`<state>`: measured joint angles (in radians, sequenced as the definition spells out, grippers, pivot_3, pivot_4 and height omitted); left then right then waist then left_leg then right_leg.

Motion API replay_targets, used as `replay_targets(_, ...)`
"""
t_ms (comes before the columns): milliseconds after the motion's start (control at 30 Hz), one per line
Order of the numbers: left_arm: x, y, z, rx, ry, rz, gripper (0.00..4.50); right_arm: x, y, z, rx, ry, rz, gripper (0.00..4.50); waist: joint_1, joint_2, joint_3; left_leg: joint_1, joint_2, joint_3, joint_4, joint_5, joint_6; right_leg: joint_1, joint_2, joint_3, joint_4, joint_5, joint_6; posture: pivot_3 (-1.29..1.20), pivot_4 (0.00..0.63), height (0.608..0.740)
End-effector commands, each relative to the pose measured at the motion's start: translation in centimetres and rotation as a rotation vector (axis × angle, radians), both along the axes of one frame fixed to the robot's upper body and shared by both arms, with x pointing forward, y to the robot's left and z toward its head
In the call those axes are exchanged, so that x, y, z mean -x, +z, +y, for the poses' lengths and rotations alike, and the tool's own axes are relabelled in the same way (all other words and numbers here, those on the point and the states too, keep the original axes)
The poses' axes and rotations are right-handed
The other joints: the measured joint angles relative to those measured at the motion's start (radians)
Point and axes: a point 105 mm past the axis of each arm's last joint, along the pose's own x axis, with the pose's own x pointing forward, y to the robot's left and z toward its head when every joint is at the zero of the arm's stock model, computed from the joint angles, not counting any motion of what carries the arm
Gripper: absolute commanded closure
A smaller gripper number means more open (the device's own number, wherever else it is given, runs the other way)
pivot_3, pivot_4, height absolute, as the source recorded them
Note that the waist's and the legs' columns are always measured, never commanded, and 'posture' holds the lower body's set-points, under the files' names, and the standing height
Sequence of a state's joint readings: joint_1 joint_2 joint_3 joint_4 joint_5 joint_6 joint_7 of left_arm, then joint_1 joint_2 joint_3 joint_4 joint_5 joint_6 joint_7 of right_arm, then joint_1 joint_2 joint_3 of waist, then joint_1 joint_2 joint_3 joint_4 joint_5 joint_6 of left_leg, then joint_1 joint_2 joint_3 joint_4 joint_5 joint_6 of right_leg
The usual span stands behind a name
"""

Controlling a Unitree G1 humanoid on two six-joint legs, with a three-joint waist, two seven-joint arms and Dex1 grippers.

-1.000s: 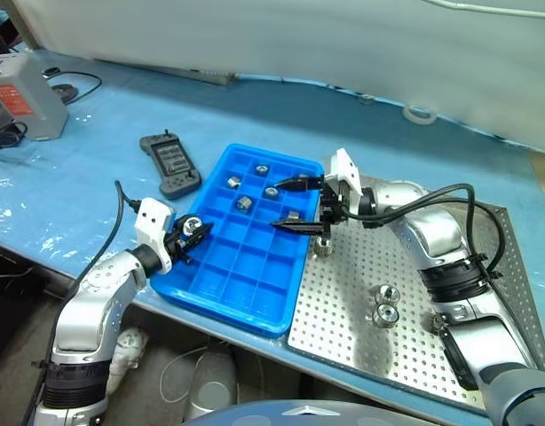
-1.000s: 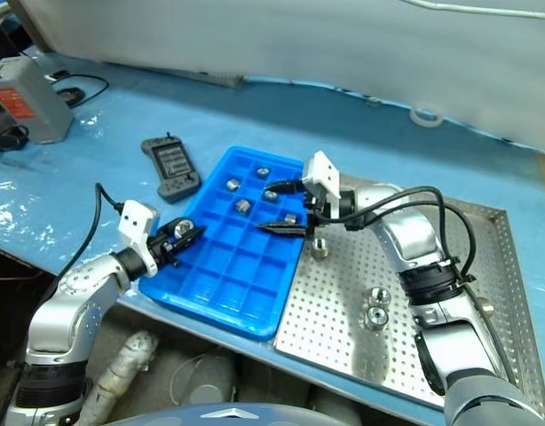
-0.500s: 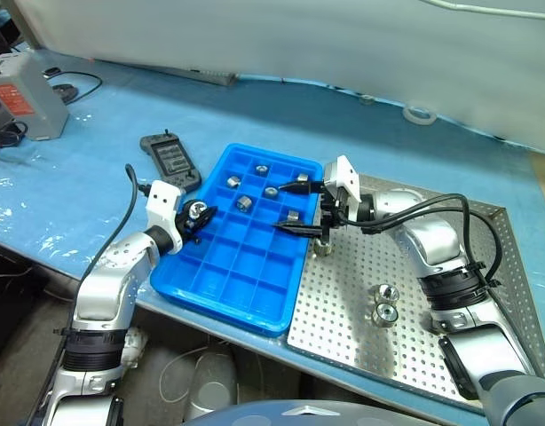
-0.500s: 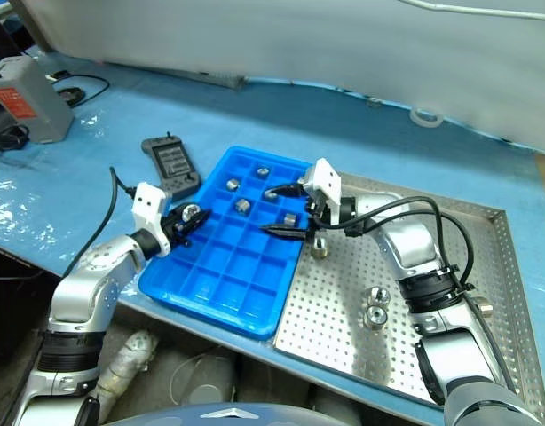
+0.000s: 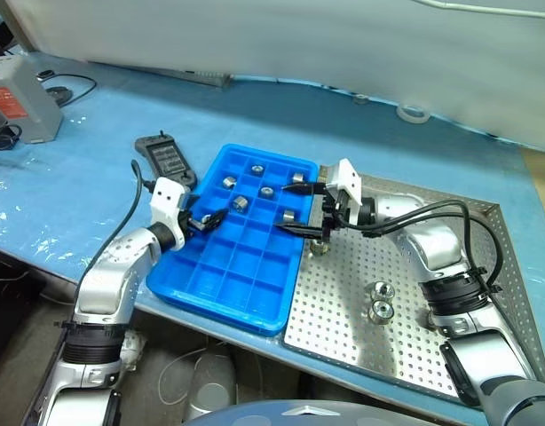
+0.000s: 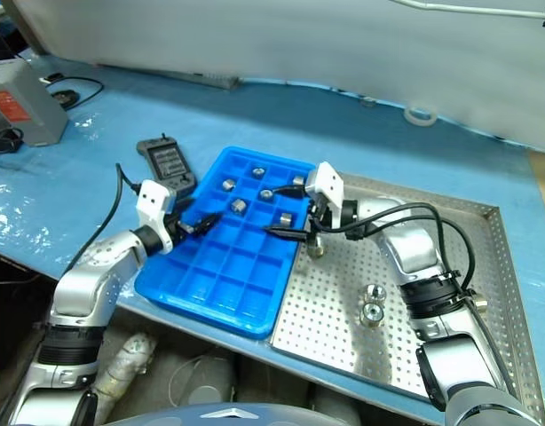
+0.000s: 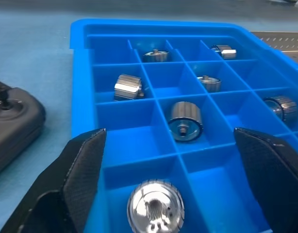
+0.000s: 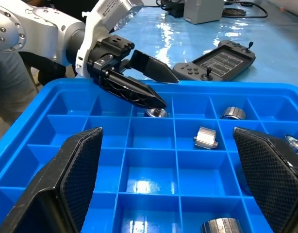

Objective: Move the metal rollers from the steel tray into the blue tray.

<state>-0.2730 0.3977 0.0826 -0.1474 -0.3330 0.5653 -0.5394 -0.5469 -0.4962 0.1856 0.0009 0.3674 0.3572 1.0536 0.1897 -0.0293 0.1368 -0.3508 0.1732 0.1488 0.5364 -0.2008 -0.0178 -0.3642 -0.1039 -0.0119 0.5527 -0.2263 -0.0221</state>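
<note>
Now, left gripper (image 7: 173,179) spread wide over blue tray (image 5: 221,293) left edge, roller (image 7: 155,206) lying between fingers, right gripper (image 5: 301,209) wide over tray's right edge.

No legible text, labels or numbers on anything here.

Two silver-grey metal arms with rounded, glossy segments and black ribbed bands at the joints. Each ends in a white block-shaped wrist housing carrying a claw of two black tapered fingers: left claw (image 5: 210,218), right claw (image 5: 299,209). Black cables loop alongside both forearms.
</note>
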Motion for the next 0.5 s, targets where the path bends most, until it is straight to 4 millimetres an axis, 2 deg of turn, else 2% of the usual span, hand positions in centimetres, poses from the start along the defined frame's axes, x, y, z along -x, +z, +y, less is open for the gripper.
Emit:
replay_targets(33,-0.1,3.9,-0.9,0.044,-0.097,-0.119,0.2,0.2,1.4,-0.9,-0.023,-0.021,-0.055,0.0,0.001,0.0,0.0,0.0,0.0,0.0,0.0,0.0,0.0,0.0,0.0,0.0,0.0,0.0,0.0,0.24,0.15,0.74)
replay_targets(133,0.3,5.8,-3.1,0.084,-0.281,-0.142,0.2,0.3,2.0,-2.6,-0.025,-0.07,-0.055,0.0,0.0,0.0,0.0,-0.001,-0.002,0.001,0.0,0.0,0.001,0.0,-0.001,-0.001,0.0,0.0,0.0,0.16,0.15,0.74)
replay_targets(200,0.2,6.3,-3.9,0.091,-0.343,-0.136,0.2,0.3,2.3,-3.5,-0.025,-0.102,-0.058,0.0,-0.005,0.0,0.0,-0.001,-0.002,0.001,0.0,0.0,0.002,0.001,-0.001,0.0,-0.001,0.0,0.0,0.15,0.15,0.74)
replay_targets(267,-0.3,6.3,-5.3,0.07,-0.429,-0.127,0.2,0.4,2.5,-4.6,-0.016,-0.158,-0.069,0.0,-0.014,0.0,0.0,-0.001,-0.003,0.001,0.001,0.0,0.002,0.001,-0.001,0.001,-0.001,0.0,0.0,0.08,0.15,0.74)
replay_targets(433,-0.4,5.6,-11.7,0.005,-0.768,-0.087,0.2,1.9,2.7,-7.6,-0.015,-0.342,-0.091,0.0,-0.041,0.0,0.0,0.0,-0.003,0.005,0.0,0.001,0.002,0.001,0.0,0.001,-0.001,0.0,0.0,-0.1,0.15,0.74)
replay_targets(500,-0.2,4.9,-13.5,-0.039,-0.87,-0.079,0.2,2.5,2.9,-8.6,-0.03,-0.411,-0.1,0.0,-0.069,0.0,0.0,0.0,-0.003,0.005,0.001,0.0,0.004,0.001,-0.001,0.003,-0.002,0.0,0.0,-0.15,0.15,0.74)
